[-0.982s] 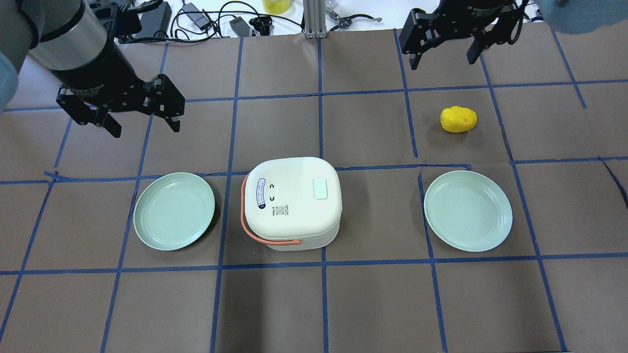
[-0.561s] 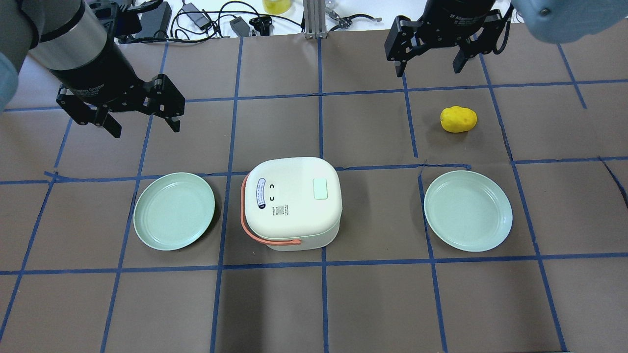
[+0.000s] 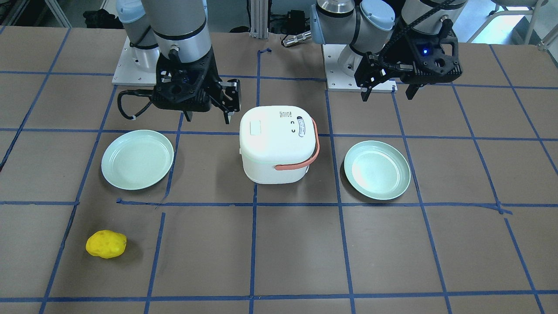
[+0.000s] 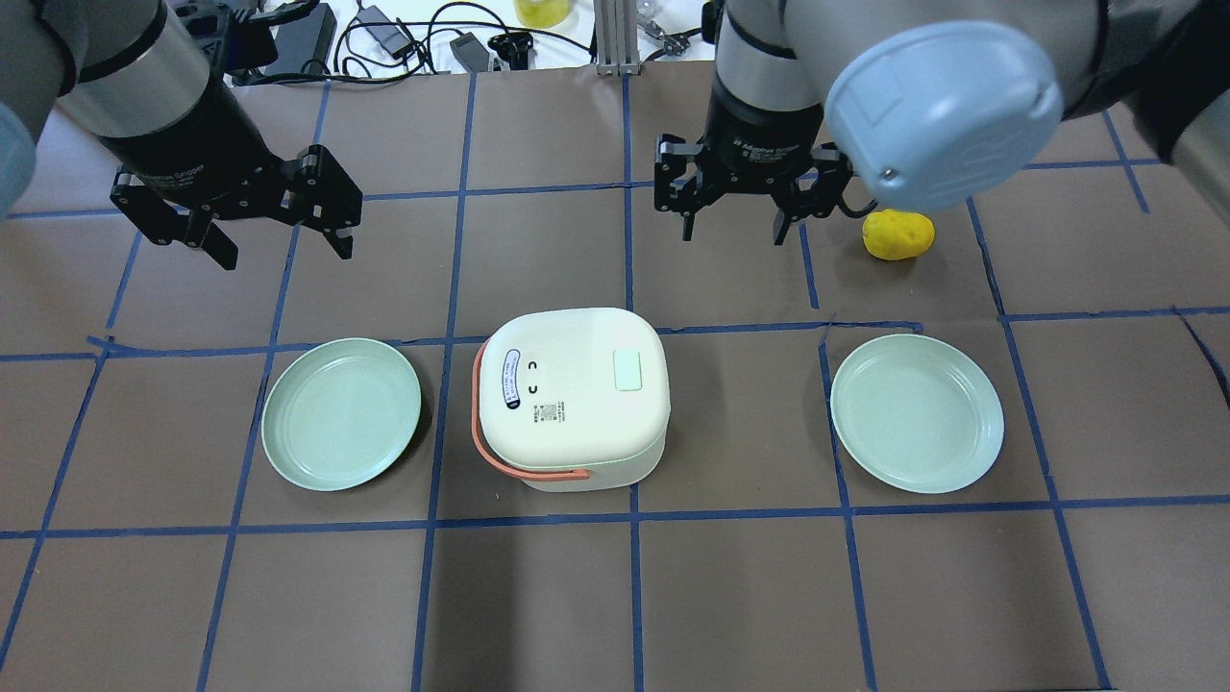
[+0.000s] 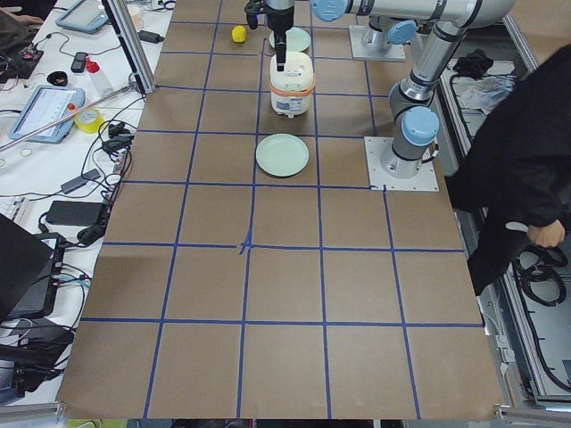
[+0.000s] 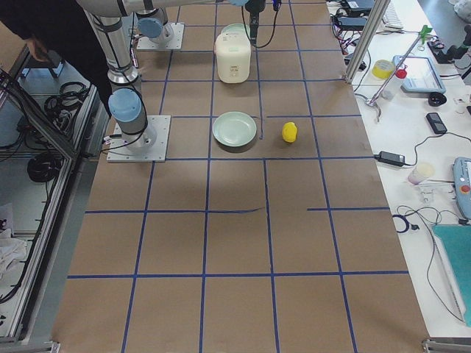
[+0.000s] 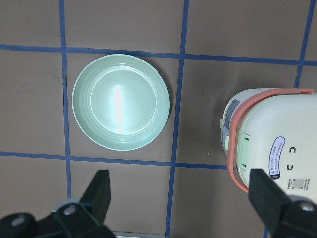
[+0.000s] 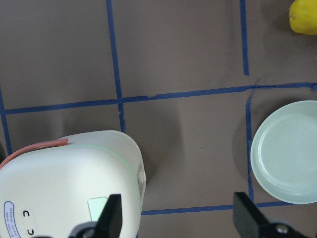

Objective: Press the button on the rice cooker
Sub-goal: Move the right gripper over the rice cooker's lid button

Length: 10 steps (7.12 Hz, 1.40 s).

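The white rice cooker (image 4: 572, 399) with a salmon handle stands mid-table; its pale green button (image 4: 627, 370) sits on the lid, also in the front view (image 3: 256, 127) and right wrist view (image 8: 99, 206). My right gripper (image 4: 730, 231) is open and empty, hovering behind the cooker, slightly to its right; in the front view (image 3: 207, 117) it hangs beside the cooker's back corner. My left gripper (image 4: 286, 252) is open and empty, behind the left plate; its wrist view shows the cooker (image 7: 270, 144) at the right edge.
Two pale green plates flank the cooker, one left (image 4: 341, 413) and one right (image 4: 918, 413). A yellow lumpy object (image 4: 898, 234) lies at the back right, close to the right arm. Cables and gear lie beyond the table's far edge.
My right gripper has moved from the back right towards the centre and nearer the cooker, staying open. The left arm has not moved.
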Each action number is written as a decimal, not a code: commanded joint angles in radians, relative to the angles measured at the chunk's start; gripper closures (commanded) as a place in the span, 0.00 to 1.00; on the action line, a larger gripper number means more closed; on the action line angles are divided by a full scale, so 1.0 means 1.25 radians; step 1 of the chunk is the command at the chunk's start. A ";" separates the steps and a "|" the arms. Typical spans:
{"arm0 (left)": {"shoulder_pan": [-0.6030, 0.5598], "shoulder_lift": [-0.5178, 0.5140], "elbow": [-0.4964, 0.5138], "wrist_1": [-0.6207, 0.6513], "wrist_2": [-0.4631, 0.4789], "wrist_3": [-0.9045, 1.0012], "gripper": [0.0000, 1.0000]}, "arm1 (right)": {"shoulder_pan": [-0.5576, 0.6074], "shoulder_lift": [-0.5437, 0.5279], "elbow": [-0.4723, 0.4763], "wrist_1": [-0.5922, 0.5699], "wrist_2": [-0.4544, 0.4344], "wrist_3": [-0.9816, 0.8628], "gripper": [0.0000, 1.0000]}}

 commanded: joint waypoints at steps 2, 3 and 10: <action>0.000 0.000 0.000 0.000 0.000 0.001 0.00 | 0.069 0.009 0.082 -0.068 0.060 0.099 0.72; 0.000 0.000 0.000 0.000 0.000 0.000 0.00 | 0.079 0.010 0.105 -0.097 0.062 0.099 0.78; 0.000 0.000 0.000 0.000 0.000 0.000 0.00 | 0.127 0.032 0.141 -0.103 0.045 0.092 0.97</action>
